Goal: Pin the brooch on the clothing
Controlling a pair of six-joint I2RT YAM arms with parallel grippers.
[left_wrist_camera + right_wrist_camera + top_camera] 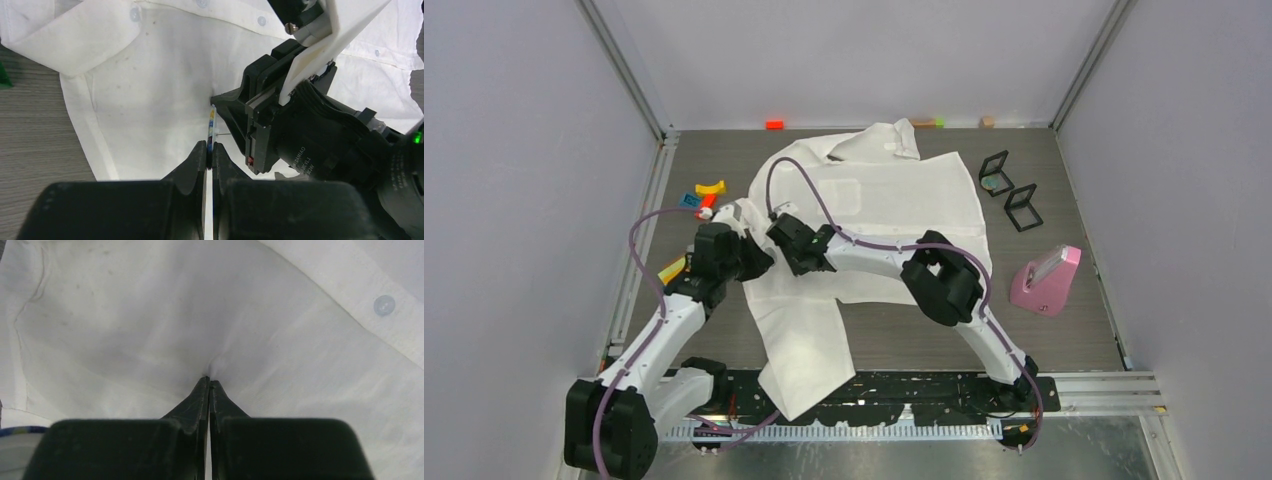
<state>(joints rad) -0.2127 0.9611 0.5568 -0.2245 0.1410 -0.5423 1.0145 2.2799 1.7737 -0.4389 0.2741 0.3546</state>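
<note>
**Right gripper closed on the shirt, left gripper on the brooch above it**

Left gripper (210, 148) had its fingers pressed together on a thin flat piece seen edge-on, taken to be the brooch (212, 125), white with blue and yellow at its rim. Right gripper (209, 383) was lower and apart from it, its jaws closed on a small pucker of the shirt (894, 200).

Only the right wrist view showed that pinch, with creases running into the fingertips and one button (384, 305) off to the right. The left wrist view showed the brooch's edge just beside the right gripper's black nose. From above, both tips were hidden under the wrists.

The shirt lay spread across the middle of the table (1084, 330), collar toward the left, a sleeve hanging over the near rail (1104, 382). Bare table lay between its right edge and a pink stand (1046, 280); two black frames (1009, 190) stood farther back. Small coloured pieces (707, 192) sat just left of the collar.

White lettering on the right wrist housing appeared to read "DAMIAO" (300, 155).
</note>
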